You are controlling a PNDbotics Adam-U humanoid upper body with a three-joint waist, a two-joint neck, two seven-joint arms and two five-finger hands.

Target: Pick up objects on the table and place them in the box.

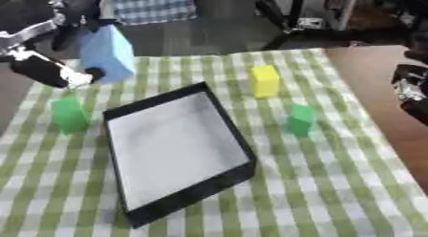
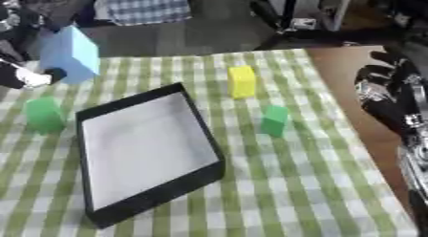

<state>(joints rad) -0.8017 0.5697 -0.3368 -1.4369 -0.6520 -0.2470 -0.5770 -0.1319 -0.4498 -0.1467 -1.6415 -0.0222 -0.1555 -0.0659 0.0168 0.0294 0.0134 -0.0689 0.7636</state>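
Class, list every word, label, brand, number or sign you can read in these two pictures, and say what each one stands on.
None can be read.
Blue block, held by the left hand: plain faces, no marking visible.
Yellow block: plain.
Two green blocks: plain.
Black box: blank white inside, no label seen.
Checked tablecloth: pattern only.
Right hand: no legible marking.

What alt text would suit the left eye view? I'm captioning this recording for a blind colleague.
The robot's left hand holds a light blue block at the far left of a green checked table, beside an empty black box. A green block stands left of the box; a yellow block and another green block stand to its right.
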